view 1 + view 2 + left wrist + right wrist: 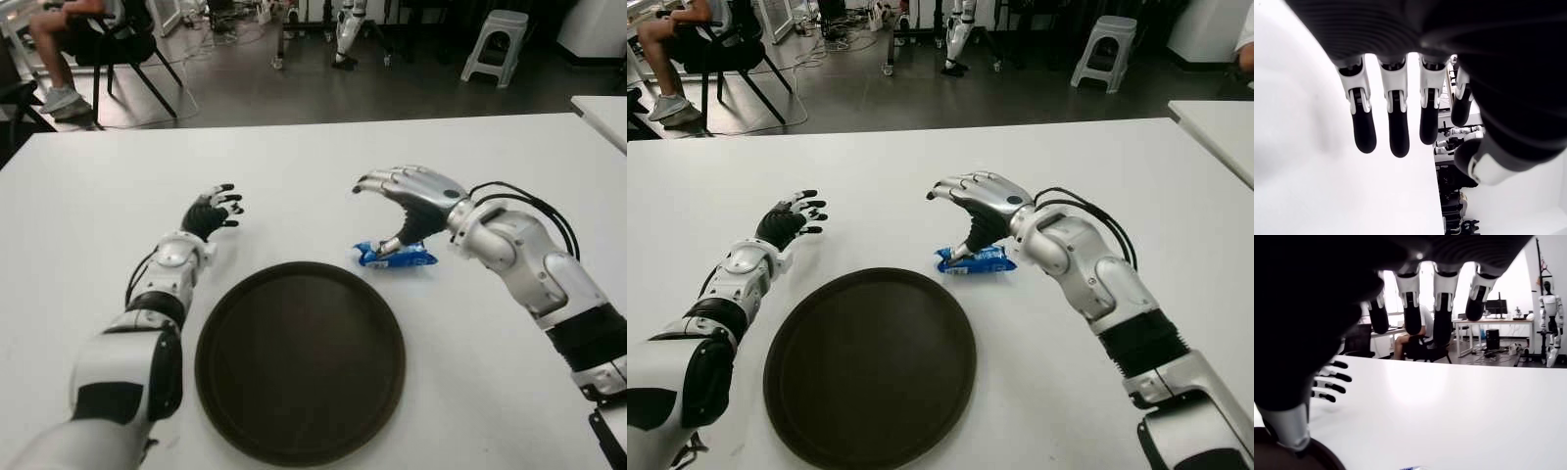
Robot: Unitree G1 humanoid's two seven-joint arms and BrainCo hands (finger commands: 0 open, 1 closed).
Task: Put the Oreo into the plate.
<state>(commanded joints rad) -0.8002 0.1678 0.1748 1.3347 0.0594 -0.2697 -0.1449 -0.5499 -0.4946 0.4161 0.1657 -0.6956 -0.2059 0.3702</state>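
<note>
The Oreo (395, 257) is a small blue packet lying flat on the white table (313, 166), just past the far right rim of the round dark brown plate (300, 360). My right hand (377, 217) hovers over the packet with its fingers stretched out towards the left. Its thumb points down, with the tip at the packet's left end, and nothing is grasped. In the right wrist view the fingers (1442, 308) hang spread above the table. My left hand (217, 211) shows beside the plate's far left side, fingers spread and empty.
A second white table (602, 113) begins at the far right edge. Beyond the table are a seated person (69, 39) on a chair, a grey stool (495, 44) and another robot's legs (345, 39).
</note>
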